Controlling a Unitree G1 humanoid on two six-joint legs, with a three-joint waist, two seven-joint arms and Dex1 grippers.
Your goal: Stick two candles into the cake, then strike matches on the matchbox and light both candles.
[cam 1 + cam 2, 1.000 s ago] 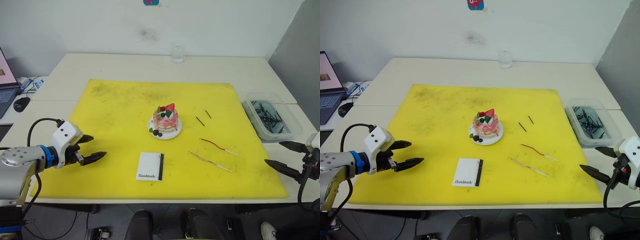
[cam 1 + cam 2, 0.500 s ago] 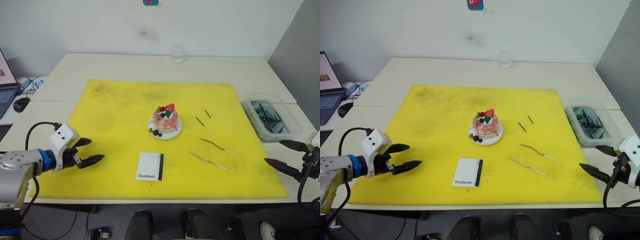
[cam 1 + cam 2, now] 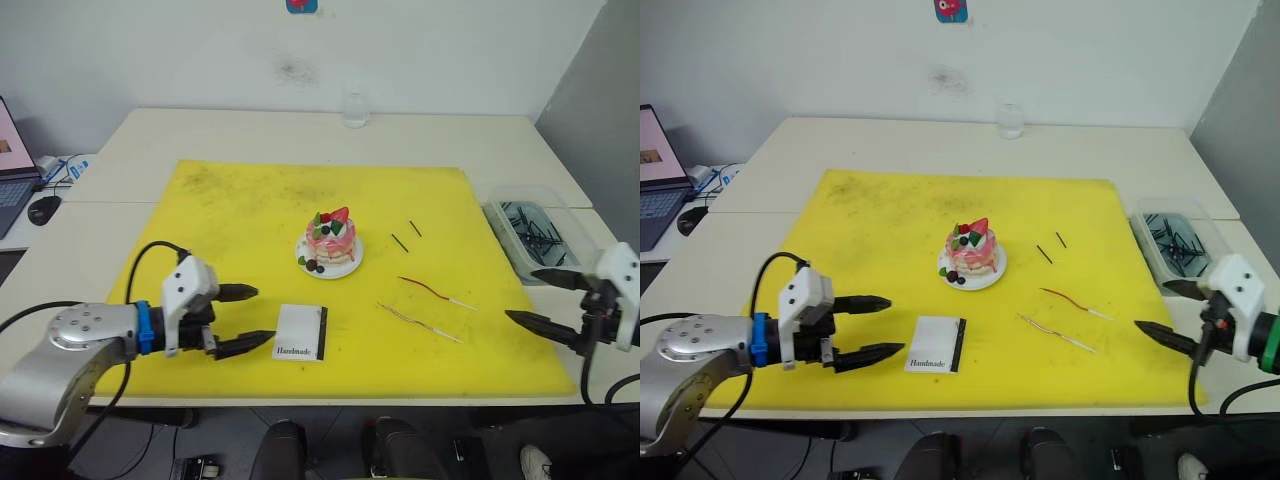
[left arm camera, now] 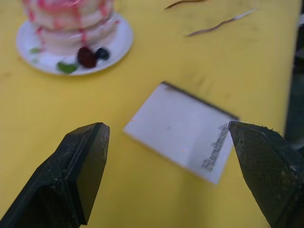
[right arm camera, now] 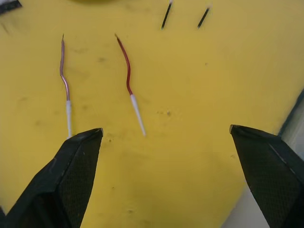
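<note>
Cake (image 4: 71, 21) top cut off in left wrist view; matchbox (image 4: 183, 130) print blurred there. Laptop (image 3: 658, 170) cropped at edge. Bin (image 3: 535, 235) contents too small to tell.

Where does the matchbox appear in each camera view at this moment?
Left eye view: matchbox on the yellow mat, just beyond the open left gripper.
Right eye view: same spot.
Left wrist view: between the fingers, printed side up.
Right wrist view: not identifiable.
Shared landmark: the cake.
</note>
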